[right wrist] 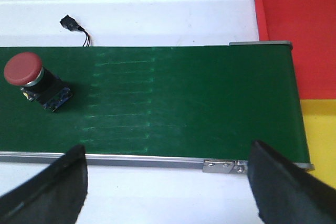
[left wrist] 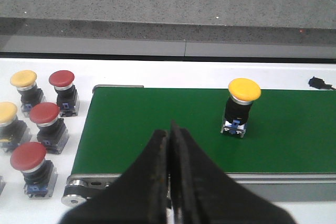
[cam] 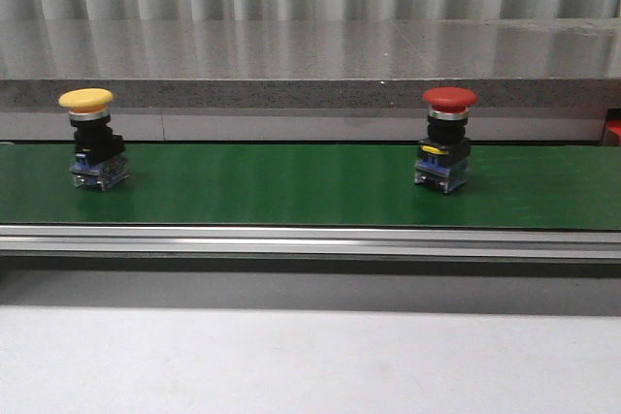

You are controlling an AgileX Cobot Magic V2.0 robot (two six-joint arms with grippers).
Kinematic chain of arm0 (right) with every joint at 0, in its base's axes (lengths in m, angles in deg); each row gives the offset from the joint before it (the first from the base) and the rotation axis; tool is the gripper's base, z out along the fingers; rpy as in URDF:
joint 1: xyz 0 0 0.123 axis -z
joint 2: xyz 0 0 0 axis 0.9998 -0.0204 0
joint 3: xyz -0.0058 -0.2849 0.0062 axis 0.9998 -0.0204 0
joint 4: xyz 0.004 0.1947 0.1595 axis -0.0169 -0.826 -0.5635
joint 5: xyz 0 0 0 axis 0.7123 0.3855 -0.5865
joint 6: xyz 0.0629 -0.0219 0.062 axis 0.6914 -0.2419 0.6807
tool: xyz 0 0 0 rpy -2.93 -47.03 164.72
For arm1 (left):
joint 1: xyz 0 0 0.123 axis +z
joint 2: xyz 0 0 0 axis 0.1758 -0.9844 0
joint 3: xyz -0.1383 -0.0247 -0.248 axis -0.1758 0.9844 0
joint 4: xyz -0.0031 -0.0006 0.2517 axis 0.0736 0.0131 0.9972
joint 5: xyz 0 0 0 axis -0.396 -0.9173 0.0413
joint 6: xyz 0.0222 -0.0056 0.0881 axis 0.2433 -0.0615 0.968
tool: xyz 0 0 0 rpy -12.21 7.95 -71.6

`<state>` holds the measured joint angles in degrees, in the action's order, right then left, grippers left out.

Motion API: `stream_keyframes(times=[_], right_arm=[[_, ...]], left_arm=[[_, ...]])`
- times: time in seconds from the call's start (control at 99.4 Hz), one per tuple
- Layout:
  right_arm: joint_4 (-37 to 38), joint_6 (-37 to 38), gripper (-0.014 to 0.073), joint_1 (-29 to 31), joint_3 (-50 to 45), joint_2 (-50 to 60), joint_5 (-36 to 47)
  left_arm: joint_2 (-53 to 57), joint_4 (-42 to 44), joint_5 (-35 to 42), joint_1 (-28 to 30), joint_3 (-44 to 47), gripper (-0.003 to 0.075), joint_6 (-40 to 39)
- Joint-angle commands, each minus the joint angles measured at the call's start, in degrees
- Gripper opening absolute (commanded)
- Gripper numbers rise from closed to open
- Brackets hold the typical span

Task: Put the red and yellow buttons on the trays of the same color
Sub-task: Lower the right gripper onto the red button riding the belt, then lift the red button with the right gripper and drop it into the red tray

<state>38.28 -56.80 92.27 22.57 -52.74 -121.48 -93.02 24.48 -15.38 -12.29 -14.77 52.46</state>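
Red button (right wrist: 23, 70) upright on green belt (right wrist: 173, 103), well apart from red tray (right wrist: 302, 30) and yellow tray (right wrist: 321, 140) past belt end. Yellow button (left wrist: 243, 91) upright on belt too, w/ spare buttons (left wrist: 44, 116) parked beside belt. Right claw (right wrist: 168, 187) spread wide, empty; left claw (left wrist: 169, 174) pinched closed, empty. Judged: no pick begun yet. Best to open left first, drop straight over cap, pinch black body below it, lift w/o tipping.
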Motion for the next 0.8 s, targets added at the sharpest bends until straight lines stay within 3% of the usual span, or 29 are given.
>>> stream_keyframes(times=[0.0,0.433,0.785], right_arm=[[-0.7,-1.2,0.0627,-1.3,2.0,-1.2,2.9],[-1.1,-2.6,0.0627,-15.2,9.2,-20.7,4.4],[-0.7,-2.6,0.0627,-16.7,16.5,-33.6,8.1]], left_arm=[[-0.3,-0.9,4.3,-0.6,-1.5,-0.0019,-0.1],[-0.3,-0.9,4.3,-0.6,-1.5,-0.0019,-0.1],[-0.3,-0.9,4.3,-0.6,-1.5,-0.0019,-0.1]])
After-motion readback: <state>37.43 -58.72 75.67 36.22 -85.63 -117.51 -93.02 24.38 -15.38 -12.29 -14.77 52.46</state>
